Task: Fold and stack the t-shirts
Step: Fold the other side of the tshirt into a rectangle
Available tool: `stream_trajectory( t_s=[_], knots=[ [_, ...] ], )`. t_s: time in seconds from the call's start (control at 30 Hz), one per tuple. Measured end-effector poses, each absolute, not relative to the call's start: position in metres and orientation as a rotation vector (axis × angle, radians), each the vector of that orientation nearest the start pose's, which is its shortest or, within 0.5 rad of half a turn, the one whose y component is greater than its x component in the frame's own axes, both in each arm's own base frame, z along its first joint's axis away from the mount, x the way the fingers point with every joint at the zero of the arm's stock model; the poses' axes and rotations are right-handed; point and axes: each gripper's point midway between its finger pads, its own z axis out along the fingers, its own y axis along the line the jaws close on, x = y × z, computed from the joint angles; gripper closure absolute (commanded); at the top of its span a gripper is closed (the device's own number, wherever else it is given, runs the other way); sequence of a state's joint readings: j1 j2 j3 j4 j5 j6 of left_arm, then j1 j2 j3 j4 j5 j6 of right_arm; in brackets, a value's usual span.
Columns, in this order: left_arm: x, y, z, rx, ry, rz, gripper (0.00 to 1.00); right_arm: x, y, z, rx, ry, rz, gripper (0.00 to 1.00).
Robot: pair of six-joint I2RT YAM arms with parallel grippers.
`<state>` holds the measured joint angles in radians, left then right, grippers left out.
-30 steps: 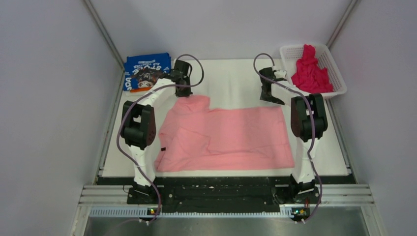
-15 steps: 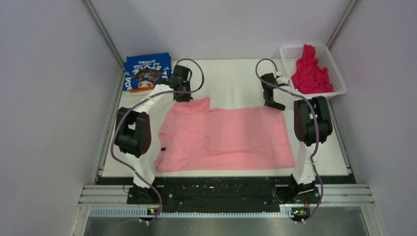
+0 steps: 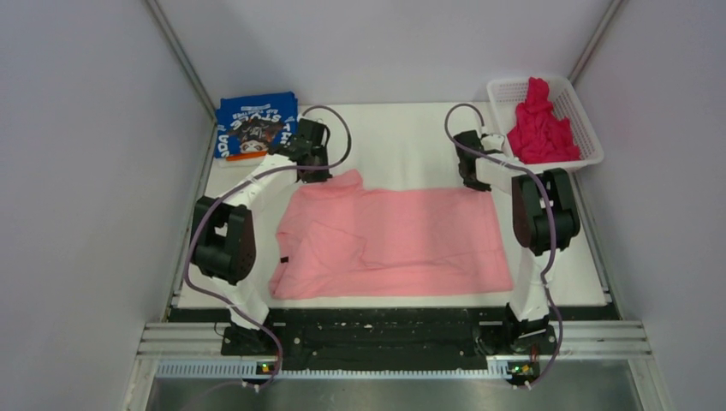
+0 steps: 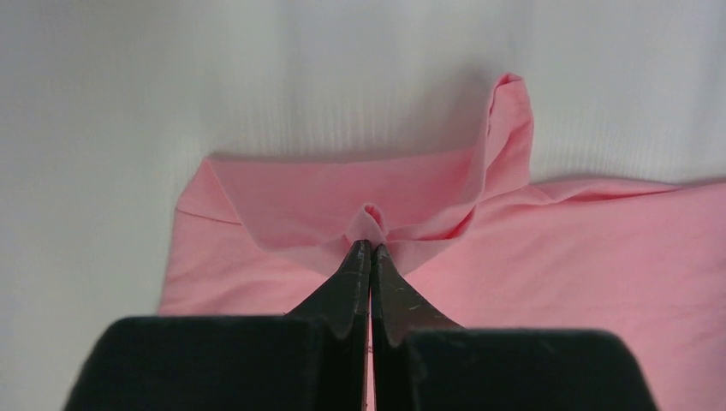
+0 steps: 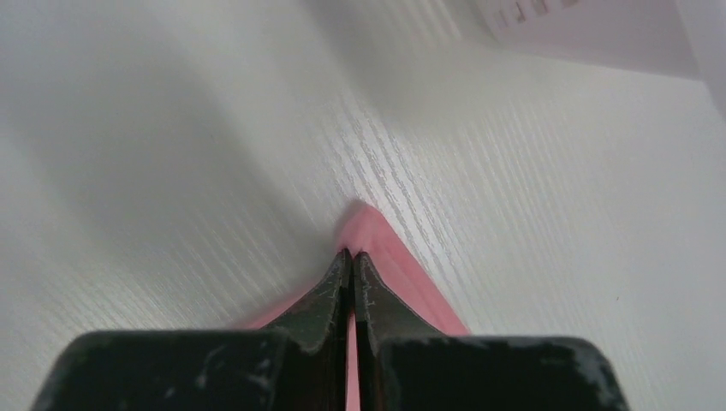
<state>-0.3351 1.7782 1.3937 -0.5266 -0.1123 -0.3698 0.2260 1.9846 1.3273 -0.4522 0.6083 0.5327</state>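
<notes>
Pink shirt [image 3: 394, 240]: soft matt cloth, fine knit, smooth with shallow creases.
Blue shirt [image 3: 254, 124]: matt cloth, flat white and dark print.
Magenta shirt [image 3: 541, 128]: matt cloth, crumpled.
Basket [image 3: 503, 101]: white plastic mesh.
Surface [image 5: 514, 214]: white, matt, fine ribbed woodgrain texture.
Left tool [image 4: 371, 247]: black, matt, hard, few fine pale scratches.
Right tool [image 5: 351, 254]: same black finish, more scuffed, whitish wear marks.
Rail [image 3: 171, 336]: bare metal, dull silver sheen.
Walls [image 3: 86, 171]: smooth, matt, pale grey.

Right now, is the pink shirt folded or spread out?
Spread out: the pink shirt lies flat across the table, its left end rumpled. The left gripper and right gripper each pinch a far corner.
</notes>
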Motion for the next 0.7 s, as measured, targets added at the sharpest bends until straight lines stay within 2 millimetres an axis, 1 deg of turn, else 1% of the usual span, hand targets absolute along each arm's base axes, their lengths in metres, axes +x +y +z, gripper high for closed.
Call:
stream_trajectory(
  t_s=[0.1,0.2,0.43,0.57,0.7],
  knots=[
    [0.418,-0.141,0.113,-0.089,2.482,-0.163,1.0,0.434,0.015,0.029,0.549,2.385,-0.493,1.0],
    [0.41,-0.141,0.115,-0.082,2.482,-0.174,1.0,0.425,0.014,0.033,0.539,2.379,-0.476,1.0],
    [0.387,-0.149,0.127,-0.047,2.455,-0.212,1.0,0.401,0.017,0.061,0.521,2.339,-0.398,1.0],
    [0.37,-0.15,0.131,-0.049,2.442,-0.232,1.0,0.388,0.021,0.07,0.509,2.323,-0.357,1.0],
    [0.346,-0.142,0.131,-0.077,2.434,-0.234,1.0,0.371,0.02,0.073,0.501,2.32,-0.341,1.0]
  ],
)
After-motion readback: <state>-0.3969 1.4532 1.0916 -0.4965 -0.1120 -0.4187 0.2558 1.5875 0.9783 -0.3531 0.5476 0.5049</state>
